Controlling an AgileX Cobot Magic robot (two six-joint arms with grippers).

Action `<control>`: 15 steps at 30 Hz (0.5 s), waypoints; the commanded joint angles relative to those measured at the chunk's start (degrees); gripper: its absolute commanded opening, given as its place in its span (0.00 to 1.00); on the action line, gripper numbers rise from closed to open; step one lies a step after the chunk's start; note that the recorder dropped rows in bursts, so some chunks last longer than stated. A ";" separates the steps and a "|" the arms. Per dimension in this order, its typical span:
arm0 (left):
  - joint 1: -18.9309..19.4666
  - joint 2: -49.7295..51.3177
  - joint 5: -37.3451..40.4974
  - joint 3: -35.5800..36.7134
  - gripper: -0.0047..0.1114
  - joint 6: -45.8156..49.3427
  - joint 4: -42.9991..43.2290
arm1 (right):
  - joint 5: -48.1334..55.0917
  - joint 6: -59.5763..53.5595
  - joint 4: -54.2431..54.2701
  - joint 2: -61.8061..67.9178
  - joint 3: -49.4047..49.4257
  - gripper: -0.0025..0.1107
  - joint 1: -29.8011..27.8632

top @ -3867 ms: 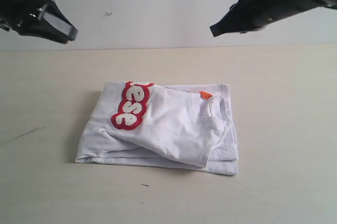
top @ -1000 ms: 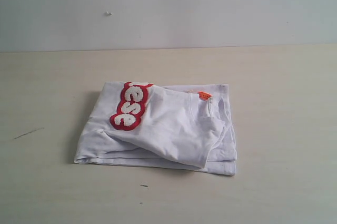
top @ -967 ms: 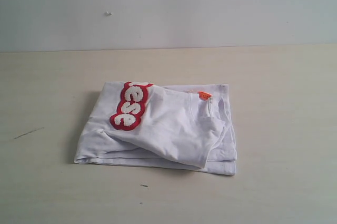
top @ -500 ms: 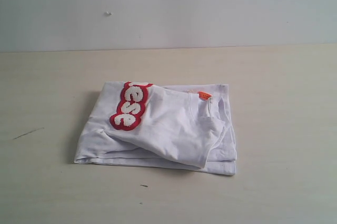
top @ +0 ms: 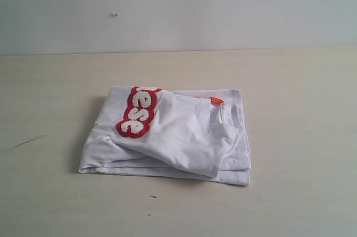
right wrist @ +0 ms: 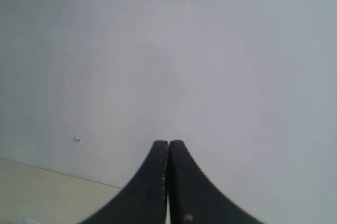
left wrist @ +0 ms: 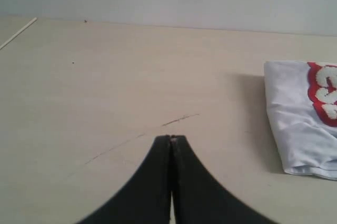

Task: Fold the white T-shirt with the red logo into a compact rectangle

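Note:
The white T-shirt [top: 167, 136] lies folded in a rough rectangle in the middle of the table, its top layer rumpled. Part of the red logo [top: 138, 112] shows on its upper left, and the orange neck tag [top: 216, 101] near the far right corner. Neither arm appears in the exterior view. In the left wrist view my left gripper [left wrist: 171, 138] is shut and empty above bare table, well apart from the T-shirt [left wrist: 303, 118], whose logo [left wrist: 324, 92] shows at the edge. My right gripper [right wrist: 168, 143] is shut, empty, facing the wall.
The beige table [top: 56, 192] spreads around the shirt on all sides. A pale wall [top: 178, 8] stands behind it. A thin dark scratch [top: 30, 140] marks the tabletop to the left, and the same scratch [left wrist: 179, 120] runs ahead of the left gripper.
Both arms, seen at the top corners 3.9 s ago, have left the exterior view. The shirt has not moved over the last second.

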 commanded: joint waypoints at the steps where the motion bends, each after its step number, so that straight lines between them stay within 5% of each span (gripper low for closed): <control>1: 0.05 -0.23 -0.42 0.15 0.04 0.11 -0.75 | -0.32 -0.06 -0.07 -0.33 0.39 0.02 0.05; 15: 0.05 -0.23 -0.13 0.15 0.04 4.35 -0.09 | -0.32 -0.06 -0.07 -0.33 0.39 0.02 0.05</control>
